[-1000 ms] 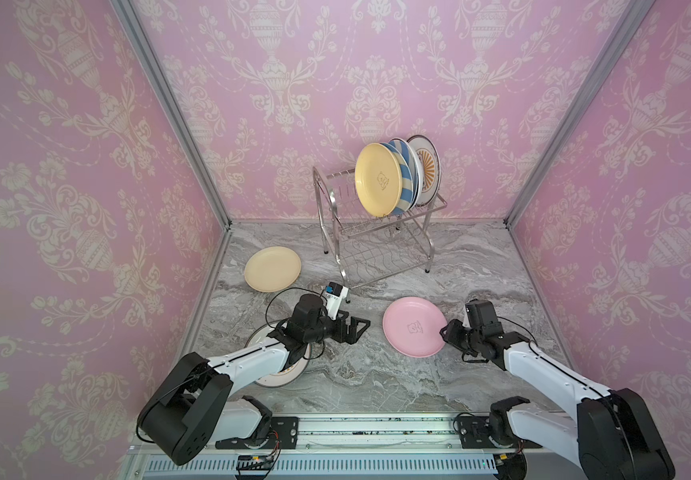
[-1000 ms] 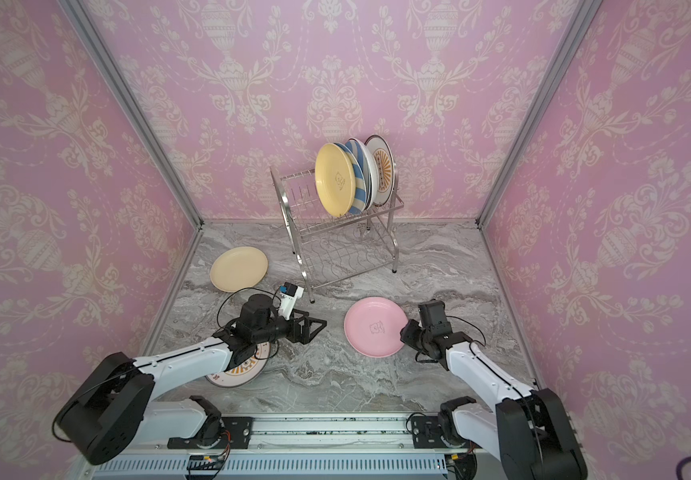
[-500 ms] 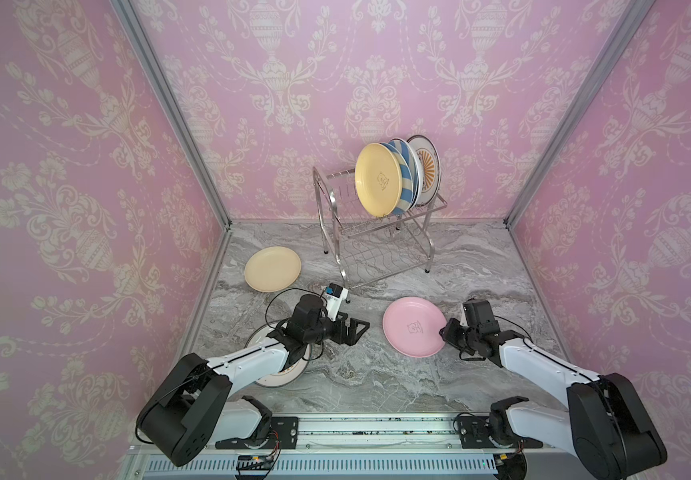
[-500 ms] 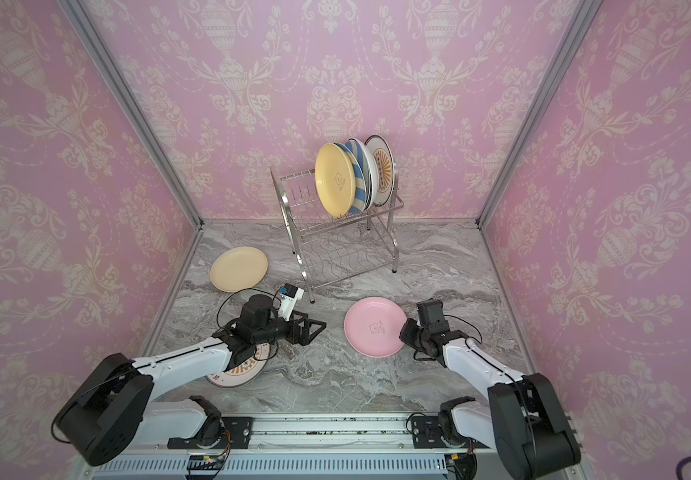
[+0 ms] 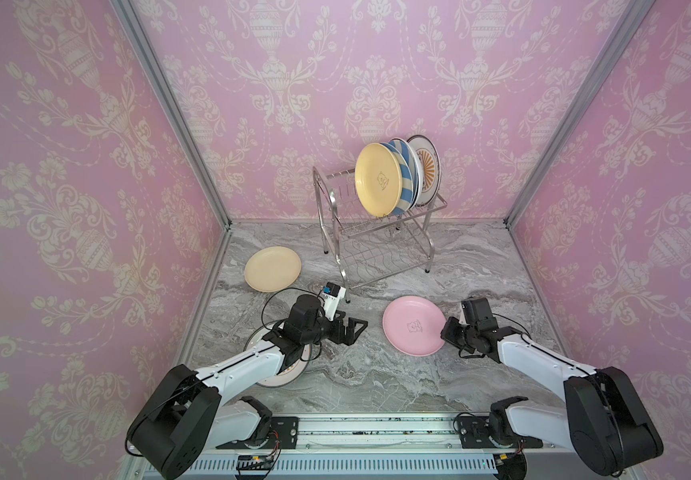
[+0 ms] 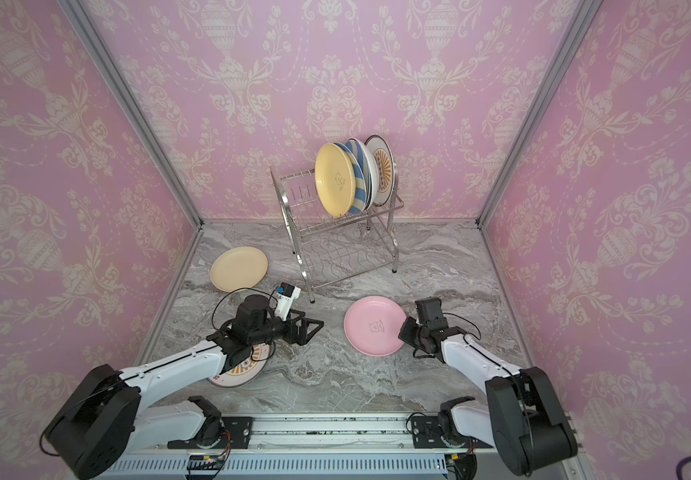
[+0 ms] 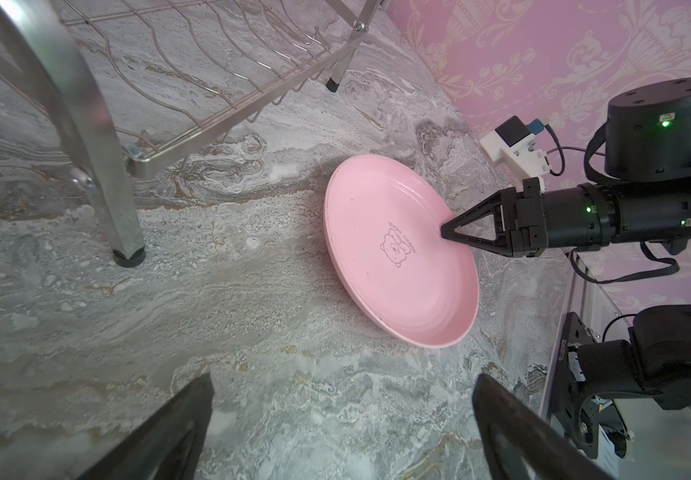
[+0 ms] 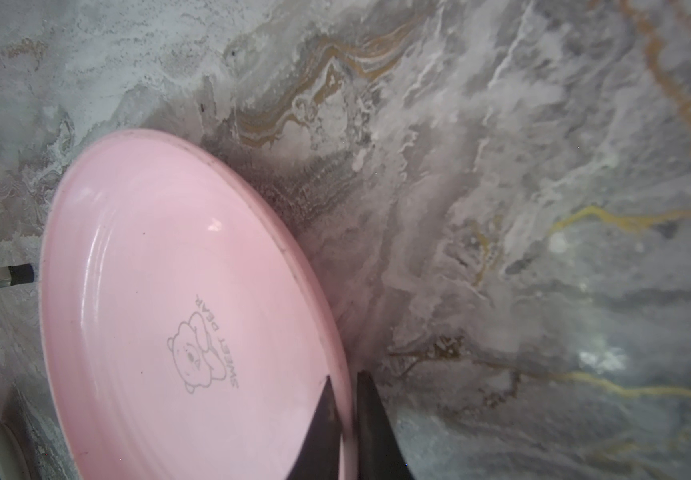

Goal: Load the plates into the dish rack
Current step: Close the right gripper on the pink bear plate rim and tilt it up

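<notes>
A pink plate (image 5: 412, 325) (image 6: 373, 325) lies on the marble table, front right of the dish rack (image 5: 334, 232) (image 6: 290, 224). My right gripper (image 5: 445, 330) (image 8: 348, 386) is shut on the pink plate's (image 8: 186, 316) near right rim, one finger inside it and one outside. My left gripper (image 5: 356, 328) (image 7: 344, 415) hovers open and empty left of the pink plate (image 7: 393, 257). The rack's top tier holds a yellow plate (image 5: 378, 179), a blue-white striped plate (image 5: 406, 178) and a sunburst plate (image 5: 427, 170), all upright.
A cream plate (image 5: 272, 268) lies flat at the left, near the wall. Another sunburst plate (image 6: 238, 368) lies under my left forearm. The rack's lower tier (image 7: 194, 75) holds nothing, and its front leg (image 7: 123, 232) stands close to my left gripper.
My right gripper has closed onto the pink plate's rim. The left arm has hardly moved.
</notes>
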`<state>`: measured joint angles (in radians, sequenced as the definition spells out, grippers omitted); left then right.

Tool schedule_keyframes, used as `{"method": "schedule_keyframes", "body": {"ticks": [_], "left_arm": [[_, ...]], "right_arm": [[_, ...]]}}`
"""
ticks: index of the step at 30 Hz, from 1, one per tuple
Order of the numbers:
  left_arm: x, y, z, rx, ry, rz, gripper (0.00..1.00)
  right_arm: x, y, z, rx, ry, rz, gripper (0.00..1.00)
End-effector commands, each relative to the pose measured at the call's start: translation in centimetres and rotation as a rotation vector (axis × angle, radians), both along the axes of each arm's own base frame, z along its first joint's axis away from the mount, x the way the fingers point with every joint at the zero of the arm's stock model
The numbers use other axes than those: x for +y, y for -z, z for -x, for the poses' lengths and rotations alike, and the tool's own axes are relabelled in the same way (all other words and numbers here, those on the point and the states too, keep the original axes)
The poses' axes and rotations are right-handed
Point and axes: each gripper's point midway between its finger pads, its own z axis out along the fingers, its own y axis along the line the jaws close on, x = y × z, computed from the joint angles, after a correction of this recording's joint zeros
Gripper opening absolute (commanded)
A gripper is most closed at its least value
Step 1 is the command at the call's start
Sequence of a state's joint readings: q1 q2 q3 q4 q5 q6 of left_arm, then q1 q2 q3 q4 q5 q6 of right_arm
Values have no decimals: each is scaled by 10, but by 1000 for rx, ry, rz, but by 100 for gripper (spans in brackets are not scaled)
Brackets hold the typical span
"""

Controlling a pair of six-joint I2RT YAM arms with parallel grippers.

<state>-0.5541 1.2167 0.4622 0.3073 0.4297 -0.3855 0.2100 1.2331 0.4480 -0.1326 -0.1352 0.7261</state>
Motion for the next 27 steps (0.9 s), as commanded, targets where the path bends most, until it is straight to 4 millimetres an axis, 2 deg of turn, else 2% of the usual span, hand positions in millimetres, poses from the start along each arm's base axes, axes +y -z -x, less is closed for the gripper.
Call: {"method": "schedule_keyframes", "body": {"ticks": [1,8,18,22,27], "left_arm": [[4,-6,-2,-39,-3,-47,99],[6,-22,-5,-90,-8,-58,99],[9,-33,-10,-132,-27,-79,99],[18,-43,-14,-184,-62,-111,99],[36,-70,-25,-268,-153,-146,99]], "right_arm": [[-5,-5,-4,-1,1,31,8],[-21,-39,-6,-46,8,131,0],[-45,-104,6,-137,-50,318,0],[-48,-151,3,-234,-54,383,0],[-49,-227,2,-391,-66,448,0]]}}
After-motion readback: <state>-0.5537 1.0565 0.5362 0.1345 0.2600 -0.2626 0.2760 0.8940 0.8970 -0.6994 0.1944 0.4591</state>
